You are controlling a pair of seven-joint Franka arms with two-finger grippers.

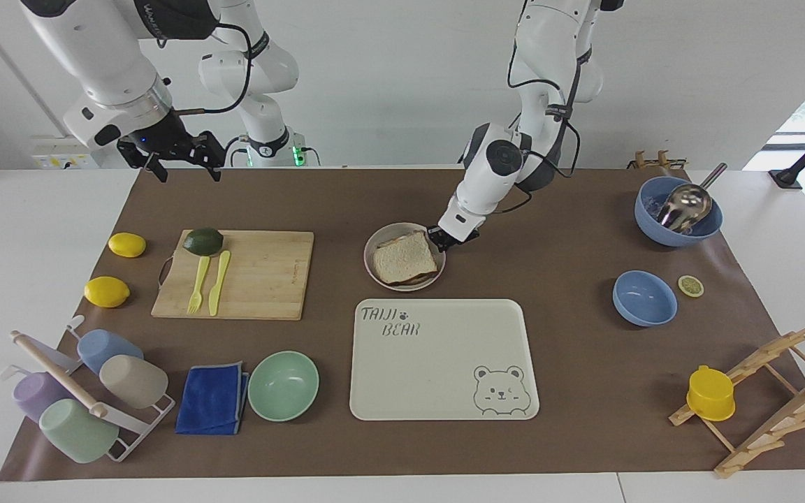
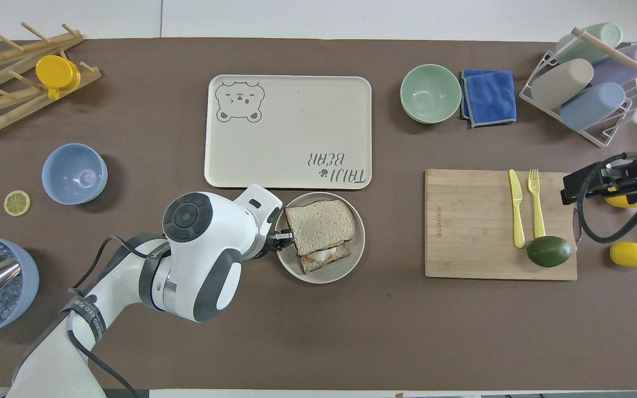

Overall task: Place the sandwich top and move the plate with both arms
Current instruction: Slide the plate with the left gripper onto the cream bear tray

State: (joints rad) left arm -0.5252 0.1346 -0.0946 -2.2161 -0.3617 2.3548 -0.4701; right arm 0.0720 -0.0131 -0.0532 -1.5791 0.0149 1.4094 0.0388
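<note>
Low over the table, the left gripper has its jaws clenched on the plate rim; right gripper waits, released.

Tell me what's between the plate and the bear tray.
Nothing: between the plate and the tray only a narrow strip of bare brown mat shows, clearest overhead.

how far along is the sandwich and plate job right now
Done: the sandwich top lies on the egg toast in the plate. In hand: the left gripper is shut on the plate's rim at the side toward the left arm's end. Left: the right gripper waits open in the air above the table's edge by the cutting board, and the left arm's move of the plate is not yet done.
</note>
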